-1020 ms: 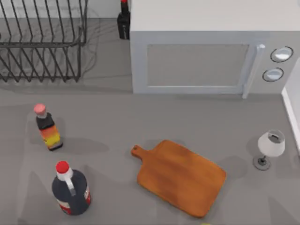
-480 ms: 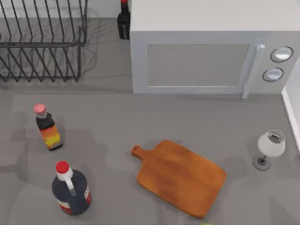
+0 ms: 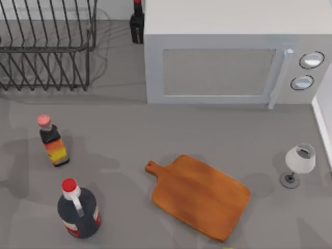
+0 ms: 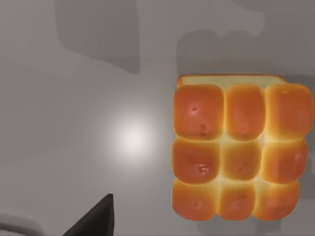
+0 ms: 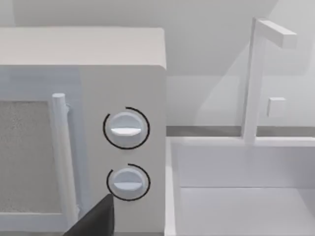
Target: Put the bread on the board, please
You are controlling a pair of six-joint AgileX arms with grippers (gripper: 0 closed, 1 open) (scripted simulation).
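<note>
Left gripper: one dark fingertip (image 4: 96, 219) seen over the grey counter (image 4: 74, 123), beside the bread (image 4: 236, 152); finger spread cannot be told. Bread: lying flat on the counter, untouched, not on the board (image 3: 199, 196). Board: near the counter's front edge, right of centre, bare. Right gripper: dark fingertip (image 5: 96, 219) facing the microwave (image 5: 83, 123); spread cannot be told.

— Setting? Rendered kitchen counter.
— Evidence? Microwave (image 3: 223, 62) upper centre-right, dish rack (image 3: 46, 46) upper left, sauce bottles (image 3: 78, 210) at left, wine glass (image 3: 299, 163) at right, sink (image 5: 241, 187).
</note>
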